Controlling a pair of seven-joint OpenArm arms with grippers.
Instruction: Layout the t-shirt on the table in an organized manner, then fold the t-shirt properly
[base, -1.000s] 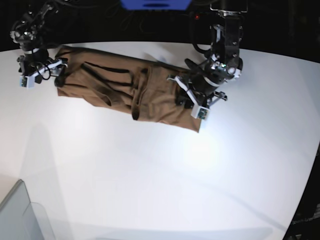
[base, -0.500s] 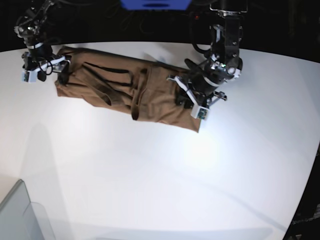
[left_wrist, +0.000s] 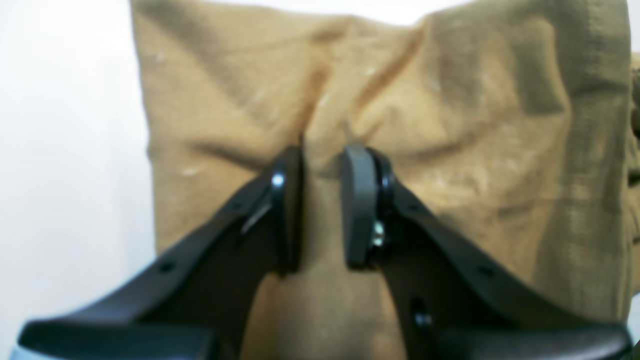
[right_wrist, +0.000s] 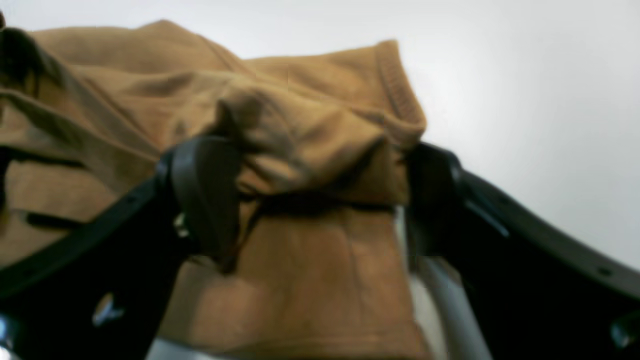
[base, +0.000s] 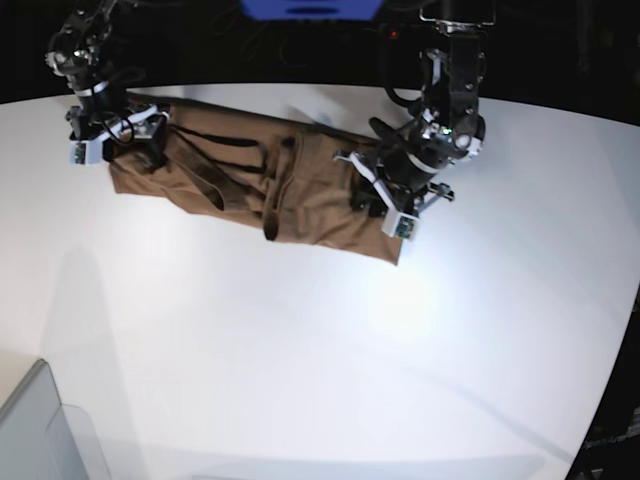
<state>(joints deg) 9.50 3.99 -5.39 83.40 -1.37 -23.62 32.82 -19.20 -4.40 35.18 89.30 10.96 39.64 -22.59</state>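
The tan-brown t-shirt (base: 300, 185) lies in a long creased band across the far part of the white table (base: 300, 350). My left gripper (base: 368, 195) sits at the band's right end. In the left wrist view this gripper (left_wrist: 322, 200) is part open around a pinched ridge of the t-shirt (left_wrist: 450, 125). My right gripper (base: 135, 142) is at the band's left end. In the right wrist view it (right_wrist: 320, 200) is open over a thick bunch of the t-shirt (right_wrist: 300, 130), with the ribbed hem to the right.
A grey translucent bin corner (base: 40, 430) stands at the front left. The table's curved edge runs along the back and down the right side. Dark equipment and a blue box (base: 310, 8) stand behind the table.
My right gripper has moved right and toward the back, reaching over the shirt's left end, which has stayed put. The left gripper and the right end have stayed put.
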